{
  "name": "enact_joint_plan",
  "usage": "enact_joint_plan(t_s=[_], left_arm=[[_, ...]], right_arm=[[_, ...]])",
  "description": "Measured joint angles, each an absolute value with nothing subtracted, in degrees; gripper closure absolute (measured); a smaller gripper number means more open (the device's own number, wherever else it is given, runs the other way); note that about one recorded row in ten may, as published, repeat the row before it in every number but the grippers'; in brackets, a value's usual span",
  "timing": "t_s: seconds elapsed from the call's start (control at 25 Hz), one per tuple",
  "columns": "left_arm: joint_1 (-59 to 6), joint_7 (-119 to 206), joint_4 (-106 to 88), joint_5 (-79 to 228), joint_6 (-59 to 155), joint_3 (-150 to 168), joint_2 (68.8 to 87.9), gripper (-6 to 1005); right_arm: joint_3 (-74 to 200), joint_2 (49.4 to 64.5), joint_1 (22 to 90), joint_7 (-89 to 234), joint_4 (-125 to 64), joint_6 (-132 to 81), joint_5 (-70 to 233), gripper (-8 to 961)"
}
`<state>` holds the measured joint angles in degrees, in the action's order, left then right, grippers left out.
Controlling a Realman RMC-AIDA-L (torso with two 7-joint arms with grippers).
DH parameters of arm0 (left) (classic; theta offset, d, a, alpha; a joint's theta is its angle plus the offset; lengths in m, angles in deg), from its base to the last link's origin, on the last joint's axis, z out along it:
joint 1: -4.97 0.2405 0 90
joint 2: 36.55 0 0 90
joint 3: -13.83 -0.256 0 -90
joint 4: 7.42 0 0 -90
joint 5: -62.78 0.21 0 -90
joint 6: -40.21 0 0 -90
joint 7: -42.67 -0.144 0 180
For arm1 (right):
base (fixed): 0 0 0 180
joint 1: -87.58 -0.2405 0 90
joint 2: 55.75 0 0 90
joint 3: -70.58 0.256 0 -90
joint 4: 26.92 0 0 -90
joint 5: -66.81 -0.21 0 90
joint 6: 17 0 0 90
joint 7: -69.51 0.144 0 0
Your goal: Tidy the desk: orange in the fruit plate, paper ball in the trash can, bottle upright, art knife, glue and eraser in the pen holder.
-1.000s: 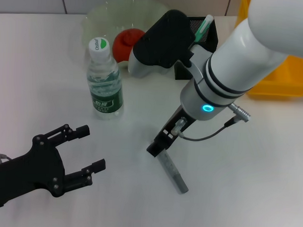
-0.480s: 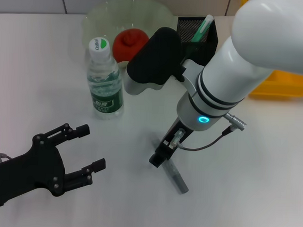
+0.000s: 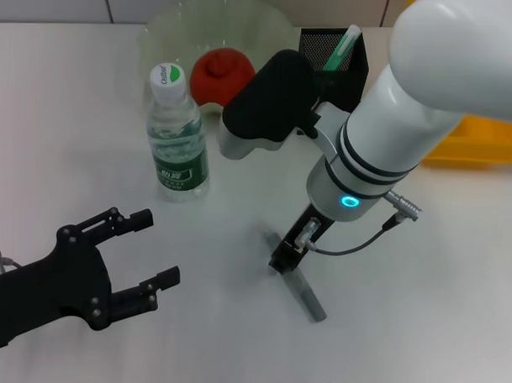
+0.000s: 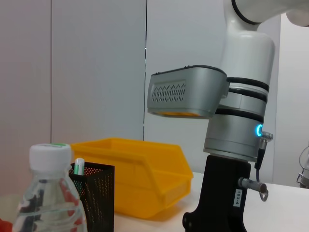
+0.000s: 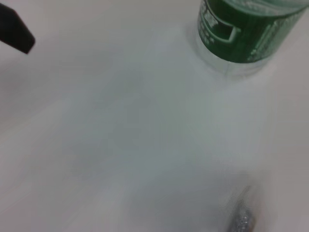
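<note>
Knife [image 3: 301,291], slim grey bar (perhaps metal), flat under right pincer [image 3: 285,260].

White right arm [image 3: 428,71], black bands, cyan ring light [image 3: 350,202]; black left gripper [image 3: 144,259].

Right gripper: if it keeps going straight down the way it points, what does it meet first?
Most likely the grey stick-shaped art knife lying flat on the white desk, directly under the right gripper; whether it already touches is unclear.
</note>
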<state>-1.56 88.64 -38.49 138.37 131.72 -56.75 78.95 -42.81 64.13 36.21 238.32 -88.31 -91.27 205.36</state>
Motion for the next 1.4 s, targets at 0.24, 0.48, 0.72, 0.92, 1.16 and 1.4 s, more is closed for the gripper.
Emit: enact_joint_plan(t_s=[0.24, 0.48, 0.72, 0.92, 1.16, 1.4], left_arm=[[-1.7, 88.64, -38.44, 138.37, 131.7, -56.75, 79.0, 214], [-1.86, 88.64, -38.56, 138.37, 131.7, -56.75, 79.05, 214], [-2.0, 88.64, -38.75, 138.36, 131.7, -56.74, 79.15, 214], [-2.07, 88.64, -38.8, 138.37, 131.71, -56.75, 79.22, 214], [-2.32, 88.64, -38.81, 138.35, 131.95, -56.79, 79.21, 214], [-3.55, 88.65, -38.67, 138.88, 132.2, -57.54, 80.04, 214]], right_arm=[[-42.67, 64.13, 36.17, 238.47, -88.08, -91.36, 204.76, 627], [-42.56, 64.13, 36.13, 238.62, -87.67, -92.2, 204.71, 642], [-42.23, 64.12, 35.65, 238.77, -86.51, -93.12, 204.7, 757], [-41.9, 64.13, 35.84, 238.77, -86.8, -93.83, 204.78, 797], [-33.77, 63.58, 40.39, 237.49, -93.75, -96.6, 207.96, 837], [-18.49, 63.51, 50.83, 234.15, -114.11, -99.67, 214.19, 839]])
